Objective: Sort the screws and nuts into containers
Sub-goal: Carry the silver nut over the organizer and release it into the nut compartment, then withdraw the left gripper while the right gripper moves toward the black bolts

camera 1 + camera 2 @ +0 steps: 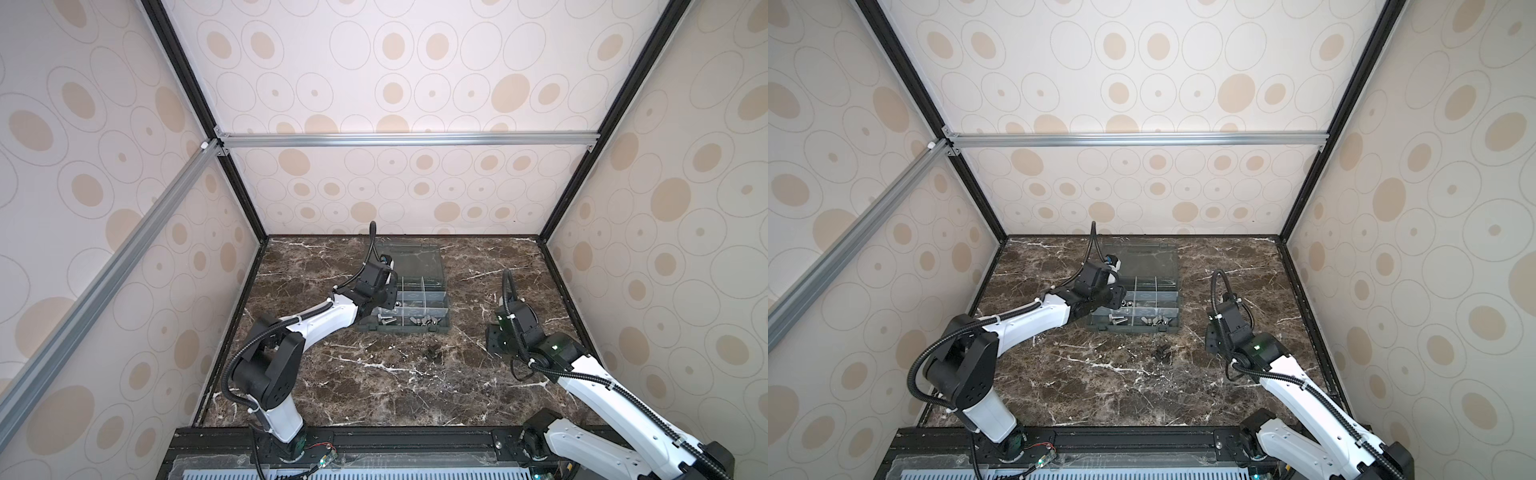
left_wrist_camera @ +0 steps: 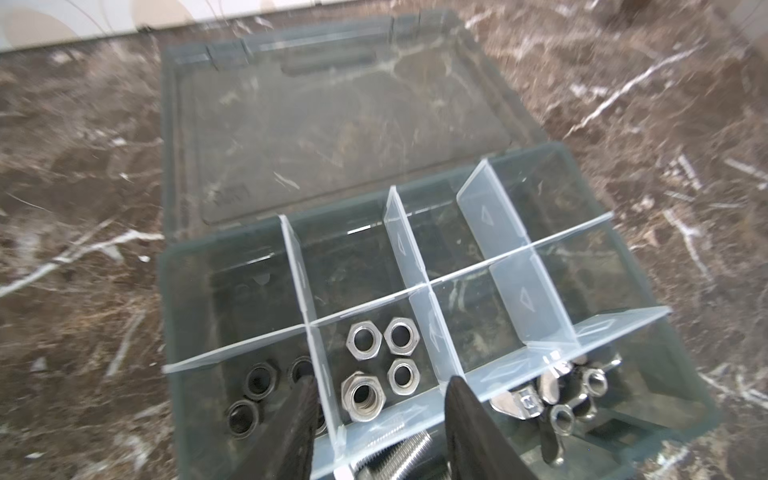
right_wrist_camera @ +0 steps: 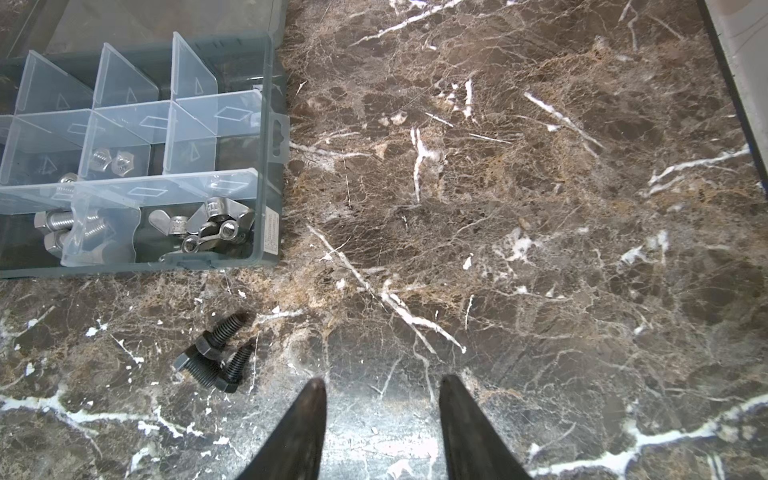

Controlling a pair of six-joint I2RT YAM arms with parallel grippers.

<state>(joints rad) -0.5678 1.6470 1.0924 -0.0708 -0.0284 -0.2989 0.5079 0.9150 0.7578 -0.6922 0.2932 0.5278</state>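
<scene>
The containers are cells of a dark grey organizer box. My left gripper hovers over its near-left cells, open and holding nothing. One of its fingers stands over the cell of dark nuts. Several silver nuts lie loose in the cell under its jaws. Silver screws fill a front cell. Three black screws lie on the table in front of the box. My right gripper stands open just right of them, with bare table between its fingers.
Silver wing nuts fill the front right cell. The clear lid lies flat behind the box. The brown marble table is walled on three sides.
</scene>
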